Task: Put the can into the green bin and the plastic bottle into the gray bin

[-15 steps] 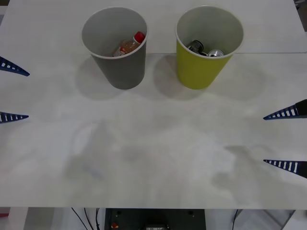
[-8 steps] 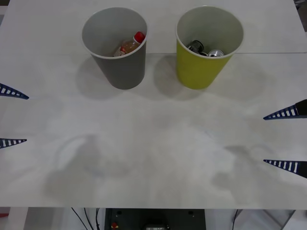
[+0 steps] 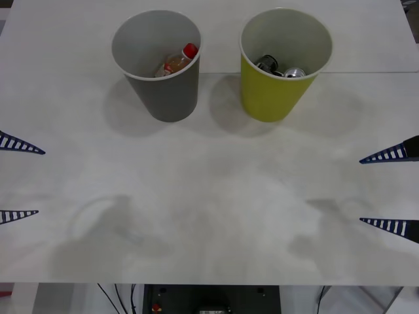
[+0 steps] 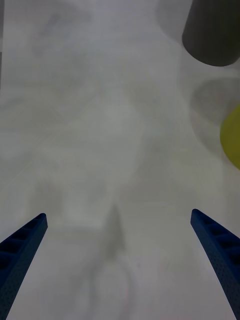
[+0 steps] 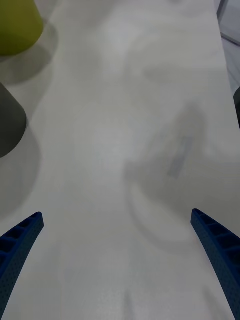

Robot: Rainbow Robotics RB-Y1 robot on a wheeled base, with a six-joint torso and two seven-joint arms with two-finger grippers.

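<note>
The can point(image 3: 292, 72) lies inside the green bin point(image 3: 278, 98); the plastic bottle point(image 3: 177, 61) leans inside the gray bin point(image 3: 167, 95), just beside the green bin on the white tabletop point(image 3: 209, 196). Nearer than the green bin, the left tool point(image 3: 18, 178) and right tool point(image 3: 391, 190) hover spread wide, holding nothing.

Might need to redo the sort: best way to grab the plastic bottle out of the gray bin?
Grip the plastic bottle at its neck, just under the red cap, coming straight down through the gray bin's open mouth. It leans cap-up against the inner wall, so the walls block any side approach.
</note>
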